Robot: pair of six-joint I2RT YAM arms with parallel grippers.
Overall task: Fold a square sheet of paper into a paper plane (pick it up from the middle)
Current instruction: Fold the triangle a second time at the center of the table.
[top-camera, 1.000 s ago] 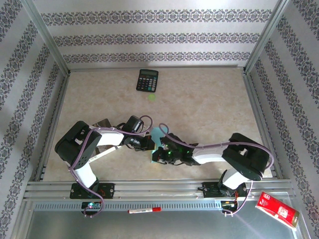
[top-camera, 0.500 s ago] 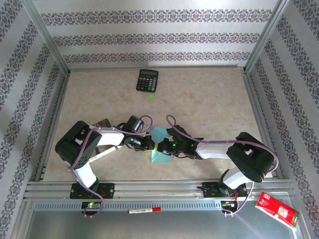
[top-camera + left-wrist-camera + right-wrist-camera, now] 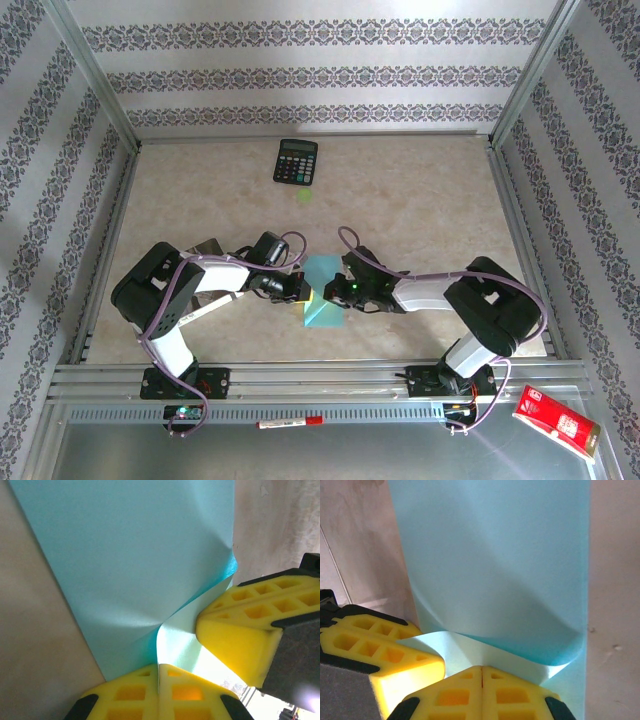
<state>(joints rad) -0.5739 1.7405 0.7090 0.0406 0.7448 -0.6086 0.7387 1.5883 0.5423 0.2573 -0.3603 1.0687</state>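
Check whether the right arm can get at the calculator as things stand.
Probably not yet: the way across the table to the calculator looks free, but the right arm has its jaws shut on the cyan sheet, which the left arm also pinches.

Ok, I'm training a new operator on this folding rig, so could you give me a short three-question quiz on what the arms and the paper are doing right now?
1. True or false: the left gripper stands open beside the square sheet of paper.
2. What is the right gripper doing? A: hovering open above the sheet. B: pinching a lifted part of the sheet, close to the left gripper. C: parked well away from the sheet.
3. What black thing lies at the far end of the table?

Key: 1 false, it is shut on the sheet. 2 B. 3 the calculator.
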